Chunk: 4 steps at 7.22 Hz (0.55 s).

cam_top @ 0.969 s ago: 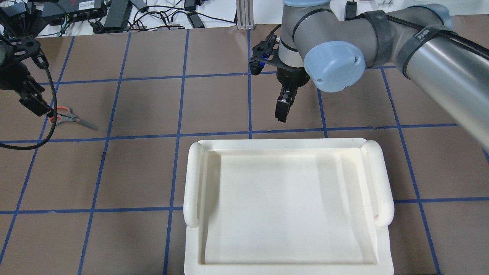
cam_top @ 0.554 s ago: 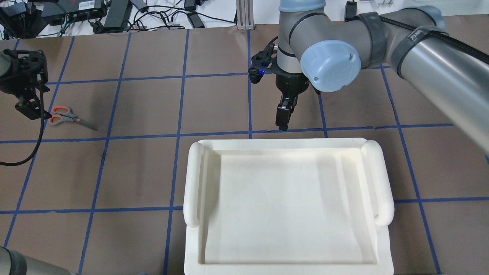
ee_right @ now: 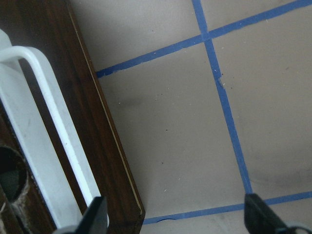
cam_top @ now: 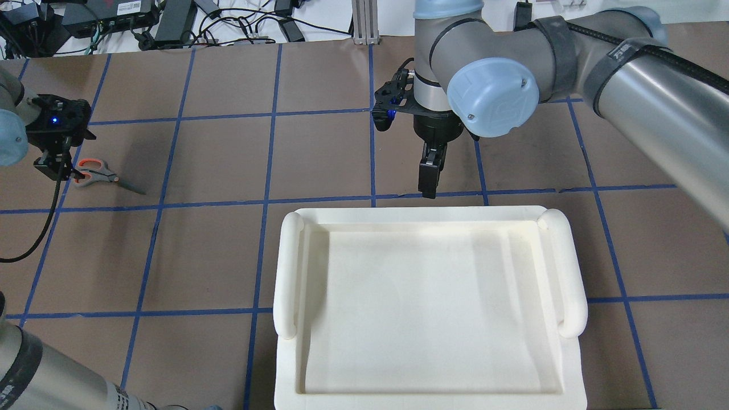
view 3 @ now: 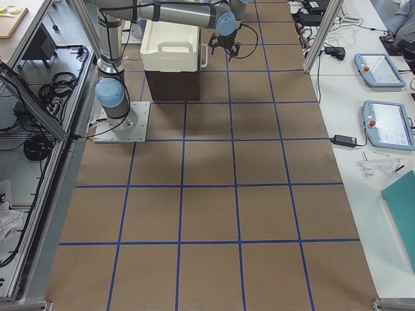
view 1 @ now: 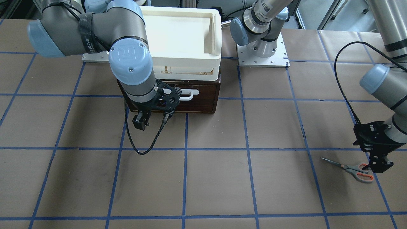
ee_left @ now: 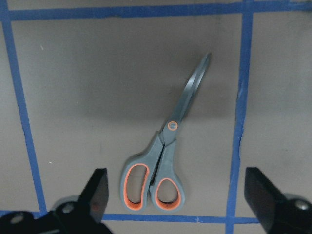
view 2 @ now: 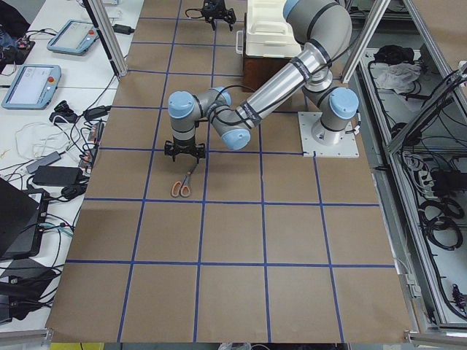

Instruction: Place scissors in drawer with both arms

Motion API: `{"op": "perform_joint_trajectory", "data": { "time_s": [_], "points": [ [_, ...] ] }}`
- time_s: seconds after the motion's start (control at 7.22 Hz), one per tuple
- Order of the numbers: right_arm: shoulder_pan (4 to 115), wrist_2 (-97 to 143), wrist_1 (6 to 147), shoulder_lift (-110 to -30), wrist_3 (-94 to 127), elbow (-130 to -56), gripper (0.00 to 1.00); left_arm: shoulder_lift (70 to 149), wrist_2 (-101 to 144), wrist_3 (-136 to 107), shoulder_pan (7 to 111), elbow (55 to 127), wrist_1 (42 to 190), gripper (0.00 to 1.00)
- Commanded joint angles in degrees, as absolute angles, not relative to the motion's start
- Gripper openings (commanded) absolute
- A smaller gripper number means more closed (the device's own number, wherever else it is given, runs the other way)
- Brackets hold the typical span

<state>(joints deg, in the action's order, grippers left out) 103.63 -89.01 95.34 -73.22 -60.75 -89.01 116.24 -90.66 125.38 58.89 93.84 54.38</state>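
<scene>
Left gripper (ee_left: 179, 192) state: jaws spread wide, nothing held. It points straight down. In the left wrist view its two black fingers (ee_left: 96, 195) stand one on each side of the scissors (ee_left: 168, 141), level with the orange-lined finger loops. The fingertips do not touch the table (view 1: 203, 178).

Scissors state: lying flat on the brown paper table cover, blades closed.

Scissors position, referenced to the drawer (view 1: 206, 100):
- well apart from the drawer, off toward the robot's left of its front;
- farther out from the robot base than the drawer front;
- blade tips aimed toward the drawer's side of the table, finger loops on the end away from the drawer.

Right gripper (view 1: 140, 124) state: jaws apart, empty; the right wrist view shows bare table between the fingers. It points down and hangs just in front of the drawer front, toward the end of that front on the robot's right. It is not in contact with the white bar handle (view 1: 190, 93), which lies beside it.

Drawer: the dark brown front faces away from the robot base. A cream-white tray (view 1: 217, 38) sits directly above the drawer. A black cable (view 1: 141, 151) hangs in a loop from the right wrist, in front of the drawer.
</scene>
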Motion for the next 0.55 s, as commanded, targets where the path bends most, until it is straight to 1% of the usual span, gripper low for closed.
{"op": "perform_joint_trajectory", "data": {
  "time_s": [0.0, 0.14, 0.42],
  "points": [
    [103.80, -89.12, 97.65, -73.30, -64.70, -89.30, 1.00, 119.78, -90.53, 132.15, 58.89, 93.69, 48.55, 1.00],
    [103.97, -88.69, 97.73, -73.21, -65.30, -89.30, 1.00, 120.75, -90.53, 136.89, 58.89, 93.69, 48.43, 1.00],
    [104.41, -89.64, 97.73, -73.04, -65.04, -89.56, 1.00, 122.69, -90.53, 137.64, 58.89, 93.69, 48.43, 1.00]
  ]
}}
